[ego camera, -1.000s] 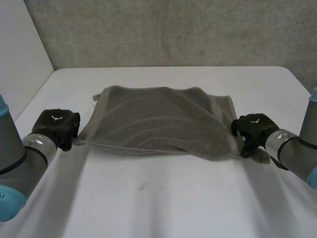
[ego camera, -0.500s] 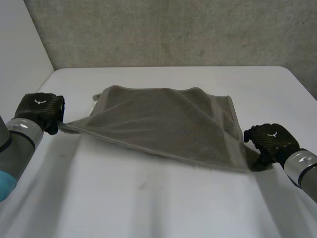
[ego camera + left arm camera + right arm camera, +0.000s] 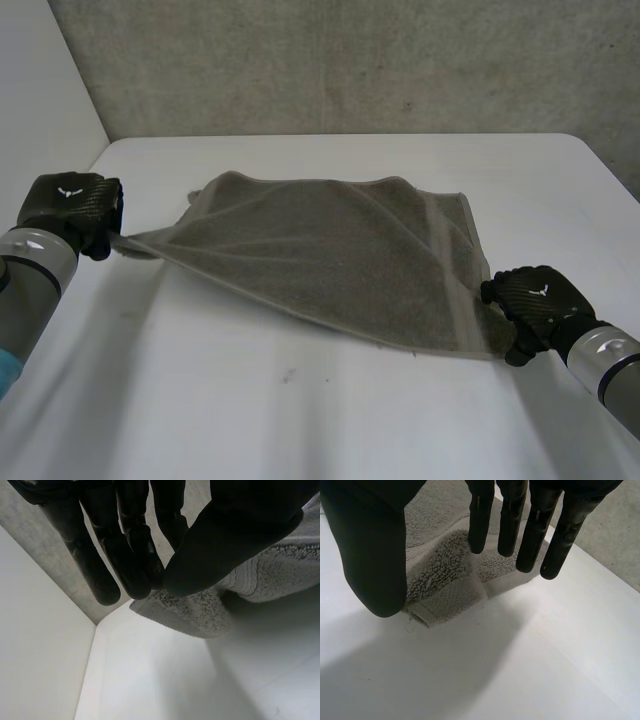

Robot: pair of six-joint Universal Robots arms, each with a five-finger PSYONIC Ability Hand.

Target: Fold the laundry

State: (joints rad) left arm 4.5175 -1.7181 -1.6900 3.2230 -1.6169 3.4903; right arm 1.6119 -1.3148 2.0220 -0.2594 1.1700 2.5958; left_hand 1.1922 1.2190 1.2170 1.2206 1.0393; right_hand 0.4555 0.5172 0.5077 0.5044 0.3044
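Outward went my left hand (image 3: 68,205), clamped on the towel (image 3: 330,250) corner; right hand (image 3: 535,300) hung open; spreading step; I reckoned regrasp next.

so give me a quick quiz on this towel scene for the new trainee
1. True or false: the left hand pinches a corner of the grey terry towel between its thumb and fingers.
2. Pick one: the right hand is at the towel's A) near right corner, B) far left corner, C) middle.
3. Fill in: the towel's far edge lies on the ____.

Key: 1 true; 2 A; 3 white table
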